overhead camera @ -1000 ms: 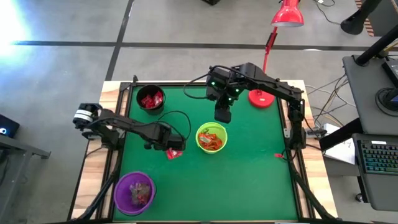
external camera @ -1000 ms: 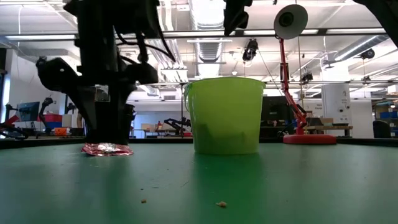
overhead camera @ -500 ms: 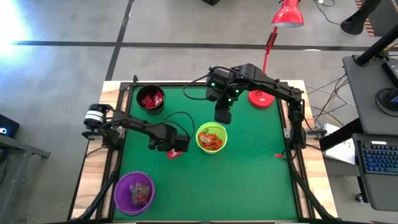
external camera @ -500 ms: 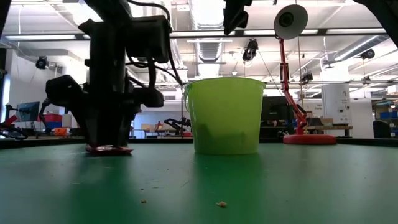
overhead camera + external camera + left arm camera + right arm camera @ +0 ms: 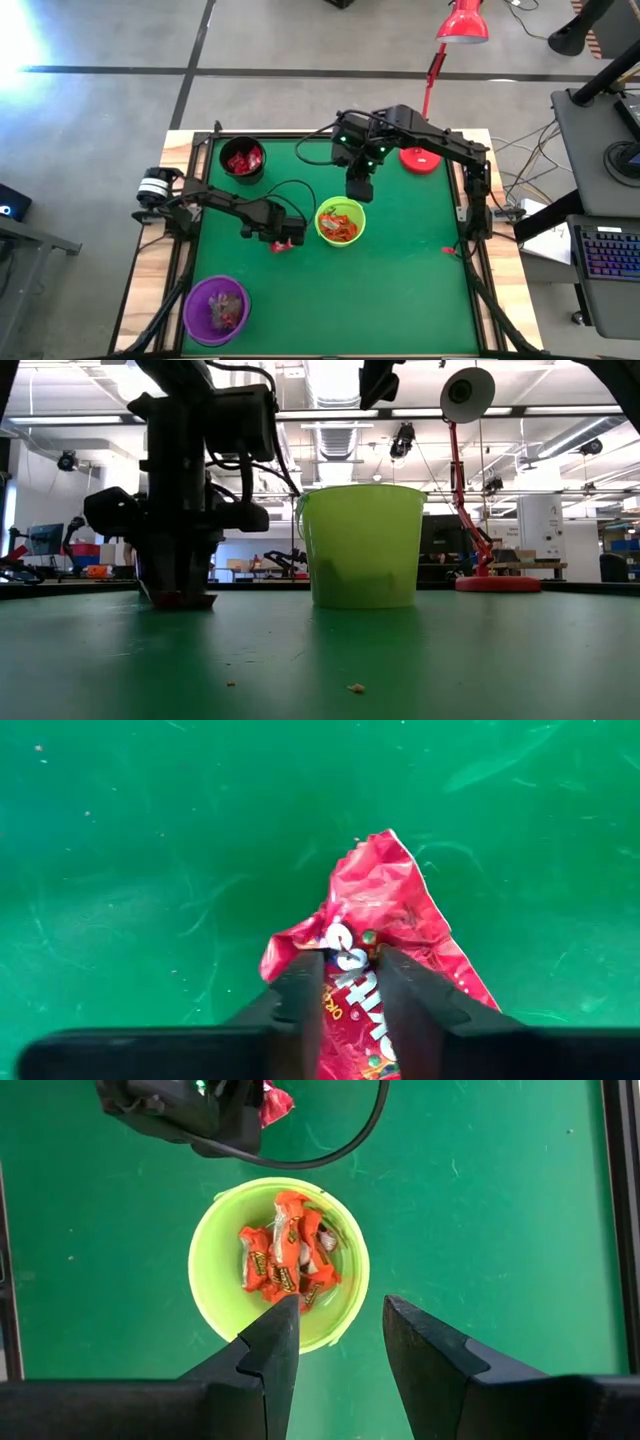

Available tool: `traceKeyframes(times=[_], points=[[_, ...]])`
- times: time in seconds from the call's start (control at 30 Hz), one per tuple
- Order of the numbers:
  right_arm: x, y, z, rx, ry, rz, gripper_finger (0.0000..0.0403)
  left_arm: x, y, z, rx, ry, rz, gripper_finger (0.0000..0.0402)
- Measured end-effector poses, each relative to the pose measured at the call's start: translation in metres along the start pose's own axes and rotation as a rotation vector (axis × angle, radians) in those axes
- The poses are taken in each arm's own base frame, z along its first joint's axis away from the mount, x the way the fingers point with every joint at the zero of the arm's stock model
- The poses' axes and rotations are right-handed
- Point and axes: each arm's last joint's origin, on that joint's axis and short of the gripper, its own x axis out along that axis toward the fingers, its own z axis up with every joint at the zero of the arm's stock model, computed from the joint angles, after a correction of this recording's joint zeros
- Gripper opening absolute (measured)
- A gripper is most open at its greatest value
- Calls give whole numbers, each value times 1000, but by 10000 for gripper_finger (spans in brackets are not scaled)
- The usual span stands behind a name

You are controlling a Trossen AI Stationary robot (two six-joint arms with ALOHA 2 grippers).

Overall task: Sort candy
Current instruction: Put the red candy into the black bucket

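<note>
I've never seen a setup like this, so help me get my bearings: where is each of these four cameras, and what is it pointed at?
High view: overhead, looking straight down on the table, both arms showing.
Low view: at tabletop height, looking across at the lime-green bowl.
Left wrist view: on the left arm, its fingers closing on a red packet.
Right wrist view: on the right arm, fingers open above that bowl.
All but the left wrist view show the bowl.

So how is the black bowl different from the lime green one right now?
The black bowl stands at the mat's far left corner, apart from both arms; the lime-green bowl stands mid-mat, directly below the right end effector, which hangs open above it. The black bowl holds red packets; the lime-green bowl holds orange-red wrappers. The black bowl looks somewhat smaller from above. Both are round, upright and hold candy.
</note>
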Motion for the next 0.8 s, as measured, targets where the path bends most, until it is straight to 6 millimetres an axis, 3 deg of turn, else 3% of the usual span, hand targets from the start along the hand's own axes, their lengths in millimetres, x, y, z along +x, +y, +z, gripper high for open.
traceKeyframes(times=[0.23,0.57,0.8], points=[[-5,2,-2,-9,-12,0,137,1,2,0,31,-19,19,7],[-9,3,-3,-13,-22,-1,137,-3,-1,1,119,-9,20,0],[-10,3,-3,-26,-22,-3,137,-22,-13,1,226,9,32,1]])
